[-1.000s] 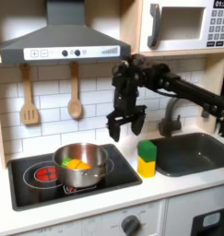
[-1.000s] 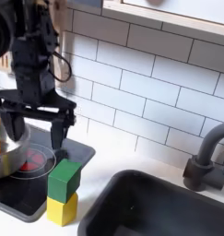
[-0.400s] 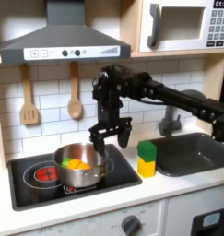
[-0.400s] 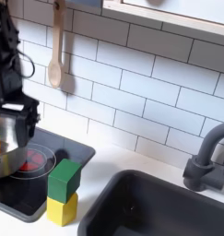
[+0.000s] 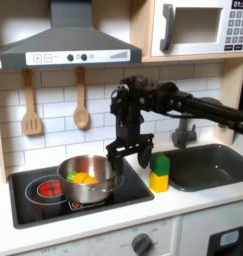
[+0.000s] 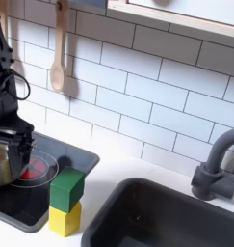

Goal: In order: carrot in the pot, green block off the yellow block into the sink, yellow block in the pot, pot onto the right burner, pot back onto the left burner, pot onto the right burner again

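1. Two fingers of your pincer [image 5: 129, 153] stand wide apart at the first exterior view's centre and hold nothing.
2. You see the green block [image 5: 160, 163] on the yellow block [image 5: 159, 181], just right of the pincer.
3. You see the carrot [image 5: 82, 178] in the pot [image 5: 86, 178], lower left of the pincer.

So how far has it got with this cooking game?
The carrot already lies in the pot, which sits between the burners. The gripper hangs open beside the blocks, holding nothing. The green block is on top of the yellow block, so knocking it into the sink, potting the yellow one and dragging the pot are left.
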{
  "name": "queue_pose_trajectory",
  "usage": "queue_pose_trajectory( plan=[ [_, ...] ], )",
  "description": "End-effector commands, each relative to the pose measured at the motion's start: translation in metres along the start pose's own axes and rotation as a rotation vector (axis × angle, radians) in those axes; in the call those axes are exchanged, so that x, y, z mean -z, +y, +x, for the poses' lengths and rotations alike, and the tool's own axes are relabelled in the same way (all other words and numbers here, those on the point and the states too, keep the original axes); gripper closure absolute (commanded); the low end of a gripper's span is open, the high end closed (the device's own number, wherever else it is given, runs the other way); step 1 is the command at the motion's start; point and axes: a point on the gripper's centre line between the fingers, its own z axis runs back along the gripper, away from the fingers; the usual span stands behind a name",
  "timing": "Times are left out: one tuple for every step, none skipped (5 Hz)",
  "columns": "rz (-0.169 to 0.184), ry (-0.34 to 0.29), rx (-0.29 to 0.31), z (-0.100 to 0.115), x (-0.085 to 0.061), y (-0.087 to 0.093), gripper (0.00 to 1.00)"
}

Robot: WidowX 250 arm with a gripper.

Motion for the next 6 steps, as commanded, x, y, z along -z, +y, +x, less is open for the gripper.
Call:
queue_pose_trajectory(
  plan=[
    [0.031, -0.008, 0.025, 0.000, 0.010, -0.017, 0.00],
    [0.055, 0.006, 0.027, 0.004, 0.020, -0.020, 0.00],
    [0.065, 0.007, 0.025, 0.010, 0.023, -0.021, 0.00],
    [0.059, 0.034, 0.002, 0.010, 0.029, -0.020, 0.00],
    [0.038, 0.032, 0.018, 0.009, 0.028, -0.031, 0.00],
    [0.035, 0.041, 0.057, 0.005, 0.028, -0.044, 0.00]
  ],
)
